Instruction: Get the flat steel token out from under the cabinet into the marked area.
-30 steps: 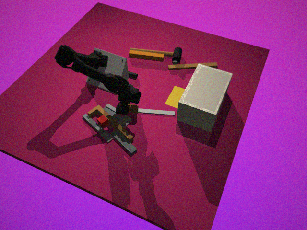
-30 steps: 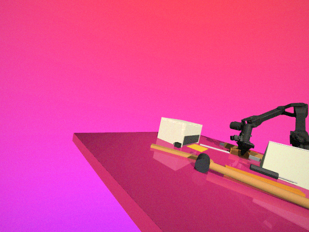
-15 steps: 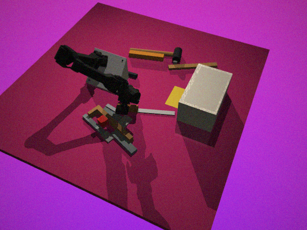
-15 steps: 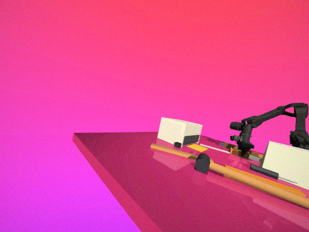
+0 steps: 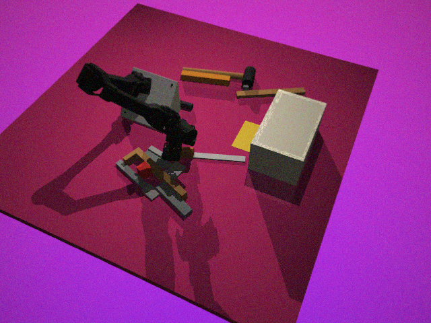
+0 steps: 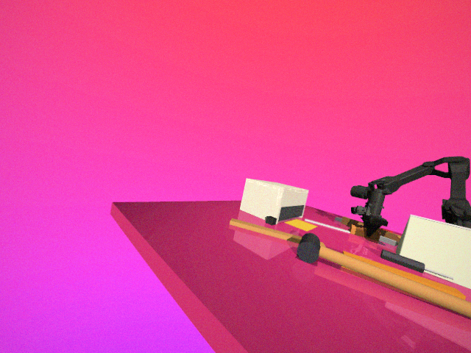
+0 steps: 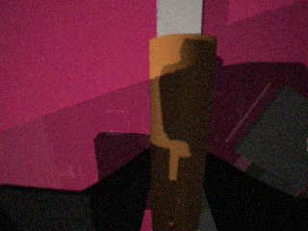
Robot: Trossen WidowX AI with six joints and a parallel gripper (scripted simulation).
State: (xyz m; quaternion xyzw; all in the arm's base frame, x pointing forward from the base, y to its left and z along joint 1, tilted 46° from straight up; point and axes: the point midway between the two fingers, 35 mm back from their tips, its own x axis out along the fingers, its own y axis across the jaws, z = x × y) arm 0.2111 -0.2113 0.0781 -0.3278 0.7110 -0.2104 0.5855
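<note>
The white cabinet (image 5: 289,125) (image 6: 262,197) stands on the table, with a dark opening (image 6: 292,212) low on its front. The yellow marked area (image 5: 244,136) (image 6: 300,224) lies in front of it. The token is not visible. A tool with an orange-brown handle (image 5: 188,152) (image 6: 355,230) (image 7: 183,96) and a long flat pale blade (image 5: 219,157) (image 6: 327,225) (image 7: 179,16) lies low at the table, its blade tip pointing toward the cabinet and short of it. My gripper (image 5: 172,158) (image 6: 372,234) (image 7: 175,155) points down and is shut on the handle, one finger on each side.
Grey bars (image 5: 182,208), a wooden piece (image 5: 178,190) and a red block (image 5: 144,170) lie beside my gripper. A mallet (image 5: 248,76) (image 6: 307,248), an orange bar (image 5: 205,77) and a wooden stick (image 5: 269,93) (image 6: 258,229) lie farther off. A pale slanted board (image 5: 161,91) (image 6: 433,243) stands near the arm's base.
</note>
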